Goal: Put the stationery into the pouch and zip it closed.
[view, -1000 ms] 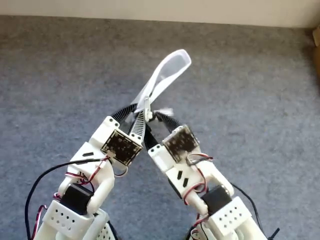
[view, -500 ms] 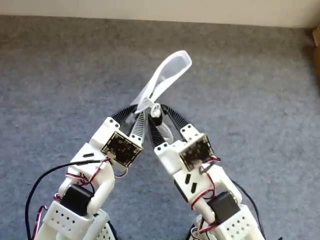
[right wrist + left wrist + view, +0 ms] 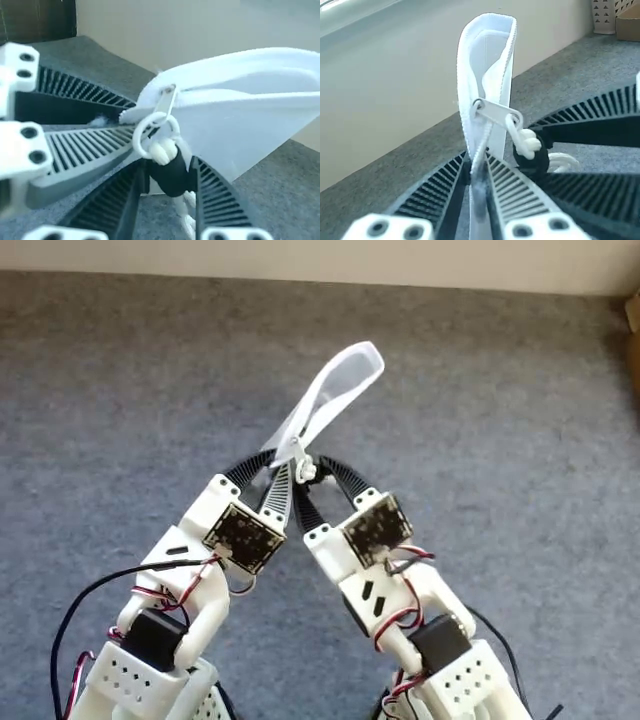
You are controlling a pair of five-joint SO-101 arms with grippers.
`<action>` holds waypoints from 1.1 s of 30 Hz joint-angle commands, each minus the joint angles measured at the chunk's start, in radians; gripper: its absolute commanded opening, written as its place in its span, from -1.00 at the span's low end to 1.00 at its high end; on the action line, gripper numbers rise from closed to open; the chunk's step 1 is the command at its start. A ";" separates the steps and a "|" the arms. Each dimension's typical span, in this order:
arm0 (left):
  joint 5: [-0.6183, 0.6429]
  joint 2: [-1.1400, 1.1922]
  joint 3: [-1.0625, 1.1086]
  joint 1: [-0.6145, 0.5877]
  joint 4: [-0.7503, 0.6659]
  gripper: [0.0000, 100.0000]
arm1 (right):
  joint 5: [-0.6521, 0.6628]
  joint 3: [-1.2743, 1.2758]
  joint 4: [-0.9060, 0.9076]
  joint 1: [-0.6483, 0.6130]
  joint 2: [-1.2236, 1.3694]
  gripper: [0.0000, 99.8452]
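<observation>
Surface: grey carpet [image 3: 520, 440] under both arms, with a pale wall [image 3: 300, 260] along its 12 o'clock edge
Pouch: the white pouch [image 3: 335, 390] is held up off the carpet where the two arms meet; its long axis runs from 7 o'clock at the grippers to 1 o'clock at its free end, and its mouth gapes along that length; whether any stationery is inside I cannot tell
Left gripper: the left gripper [image 3: 477, 195] has its fingers together, clamped on the pouch's 7 o'clock end right on the zip line
Right gripper: the right gripper [image 3: 170, 185] is part open around the black bead [image 3: 172, 175] that hangs by a cord from the zip pull [image 3: 165, 102]
Key relation: the zip pull sits at the clamped end, just beside the left gripper, and the whole unzipped track lies away from both grippers toward 1 o'clock; closing it looks to need a draw along that axis by the right arm while the left anchors
Arm pose: both arms lean in from 6 o'clock like an upturned V, the left pointing to 1 o'clock and the right to 11 o'clock
Risk: the right arm's line crosses the track, so the limp pouch may fold rather than let the zip pull slide
</observation>
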 commanded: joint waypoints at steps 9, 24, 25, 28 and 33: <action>-0.008 -0.008 -0.004 -0.022 -0.002 -0.99 | 0.009 -0.056 0.002 0.019 0.021 -0.89; -0.008 -0.008 -0.004 -0.022 0.000 -0.98 | 0.014 -0.156 0.105 0.179 0.021 -0.99; -0.008 -0.008 -0.004 -0.022 0.000 -0.98 | 0.014 -0.168 0.114 0.189 0.021 -0.99; -0.003 -0.008 -0.004 -0.022 0.000 -0.90 | 0.014 -0.189 0.130 0.205 0.021 -0.99; 0.075 -0.008 -0.008 -0.024 0.002 -0.69 | 0.018 -0.193 0.185 0.196 0.021 -0.99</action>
